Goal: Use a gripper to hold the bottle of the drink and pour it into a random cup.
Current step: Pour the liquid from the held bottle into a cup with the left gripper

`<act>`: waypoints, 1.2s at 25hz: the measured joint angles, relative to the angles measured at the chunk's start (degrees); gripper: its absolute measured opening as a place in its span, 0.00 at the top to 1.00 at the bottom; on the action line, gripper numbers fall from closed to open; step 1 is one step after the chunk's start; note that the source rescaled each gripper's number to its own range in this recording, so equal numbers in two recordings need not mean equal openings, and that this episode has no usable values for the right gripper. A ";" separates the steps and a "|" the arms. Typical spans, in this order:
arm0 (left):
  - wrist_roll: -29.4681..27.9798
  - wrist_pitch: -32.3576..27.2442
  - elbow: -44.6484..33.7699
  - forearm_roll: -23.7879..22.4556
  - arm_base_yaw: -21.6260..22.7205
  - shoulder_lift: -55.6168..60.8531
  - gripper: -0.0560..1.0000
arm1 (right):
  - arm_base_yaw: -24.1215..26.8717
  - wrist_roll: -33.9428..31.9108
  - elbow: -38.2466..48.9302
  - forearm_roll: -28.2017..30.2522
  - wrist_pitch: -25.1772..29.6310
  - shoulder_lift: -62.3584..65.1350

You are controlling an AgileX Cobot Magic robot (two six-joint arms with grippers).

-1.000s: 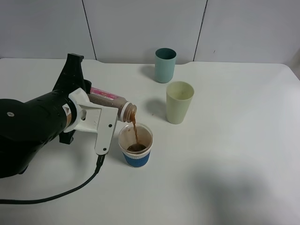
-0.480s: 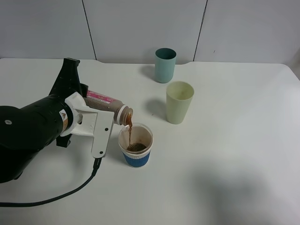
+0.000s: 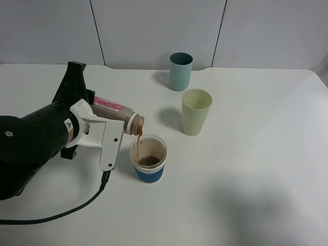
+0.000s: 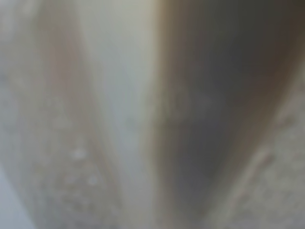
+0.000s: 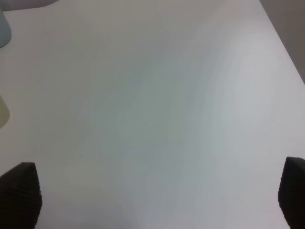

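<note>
The black-bodied left hand (image 3: 102,120) is clamped on the small translucent plastic bottle (image 3: 115,109), tipped neck-down just over the short blue-sleeved paper cup (image 3: 149,173) so its thin brown stream (image 3: 138,142) lands inside (no spill visible). The right hand (image 5: 157,191) hangs above the white tabletop (image 5: 143,95), fingers apart.

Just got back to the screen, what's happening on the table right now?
The left tool holds the bottle tipped nearly flat, its open neck over the blue-sleeved cup. A thin brown stream runs into that cup, which has some dark liquid at the bottom. The pale green cup and teal cup stand apart behind it. The right tool is open over bare table.
</note>
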State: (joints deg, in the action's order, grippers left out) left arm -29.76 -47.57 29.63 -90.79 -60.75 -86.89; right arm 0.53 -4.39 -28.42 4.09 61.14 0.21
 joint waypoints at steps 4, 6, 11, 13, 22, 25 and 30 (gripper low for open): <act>-0.82 0.00 0.00 0.00 0.00 0.00 0.95 | 0.00 0.00 0.00 0.00 0.00 0.00; -1.04 -0.30 0.00 0.00 -0.55 0.00 0.95 | 0.00 0.00 0.00 0.00 0.00 0.00; -1.28 -0.44 0.00 0.89 -2.82 0.01 0.95 | 0.00 0.00 0.00 0.00 0.00 0.00; -1.28 -0.63 0.00 1.38 -2.83 0.01 0.95 | 0.00 0.00 0.00 0.00 0.00 0.00; -1.28 -1.97 0.00 1.41 -3.36 0.01 0.95 | 0.00 0.00 0.00 0.00 0.00 0.00; -1.28 -1.97 0.00 0.97 -3.36 0.01 0.95 | 0.00 0.00 0.00 0.00 0.00 0.00; -1.28 -1.97 0.00 0.79 -3.36 0.01 0.95 | 0.00 0.00 0.00 0.00 0.00 0.00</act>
State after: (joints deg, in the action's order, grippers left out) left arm -31.04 -49.55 29.63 -90.00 -64.11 -86.87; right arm 0.53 -4.39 -28.42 4.09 61.14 0.21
